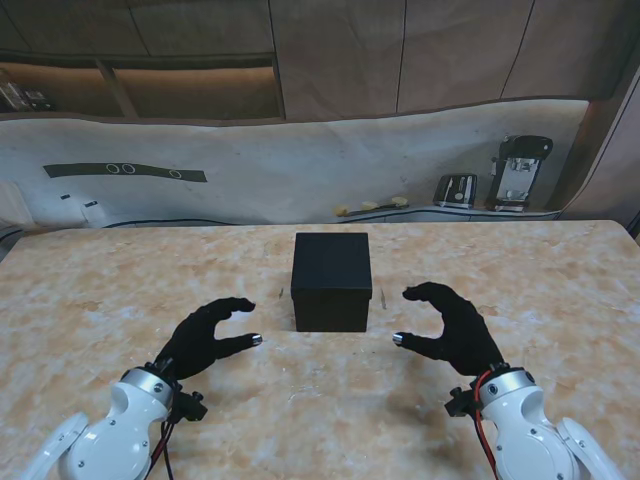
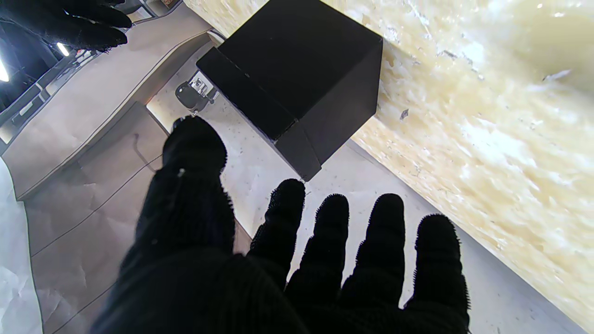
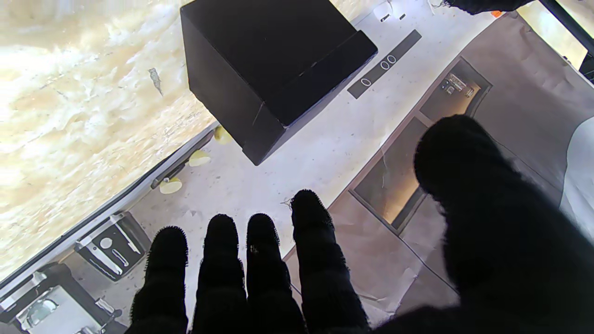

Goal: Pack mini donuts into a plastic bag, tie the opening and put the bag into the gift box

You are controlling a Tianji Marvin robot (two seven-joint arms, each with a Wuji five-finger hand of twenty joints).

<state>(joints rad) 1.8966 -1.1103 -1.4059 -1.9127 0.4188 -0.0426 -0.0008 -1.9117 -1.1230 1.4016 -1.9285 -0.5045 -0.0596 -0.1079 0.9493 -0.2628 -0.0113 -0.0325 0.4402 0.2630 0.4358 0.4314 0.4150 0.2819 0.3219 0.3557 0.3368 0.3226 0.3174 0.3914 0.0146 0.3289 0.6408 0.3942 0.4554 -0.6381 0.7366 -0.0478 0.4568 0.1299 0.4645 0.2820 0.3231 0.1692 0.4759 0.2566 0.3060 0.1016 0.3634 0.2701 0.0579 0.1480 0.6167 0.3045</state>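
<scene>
A closed black gift box (image 1: 331, 281) stands on the marble table (image 1: 560, 290), midway between my hands. My left hand (image 1: 207, 337) in its black glove hovers to the box's left, fingers curled apart and holding nothing. My right hand (image 1: 452, 325) mirrors it on the box's right, also open and empty. The left wrist view shows the box (image 2: 301, 79) beyond my spread fingers (image 2: 334, 241). The right wrist view shows the box (image 3: 274, 65) past my fingers (image 3: 260, 260) and thumb. No donuts or plastic bag are visible in any view.
Beyond the table's far edge runs a white counter with a small appliance (image 1: 456, 190), a taller machine (image 1: 520, 172) and several small yellow items (image 1: 370, 206). Wooden cabinets rise behind it.
</scene>
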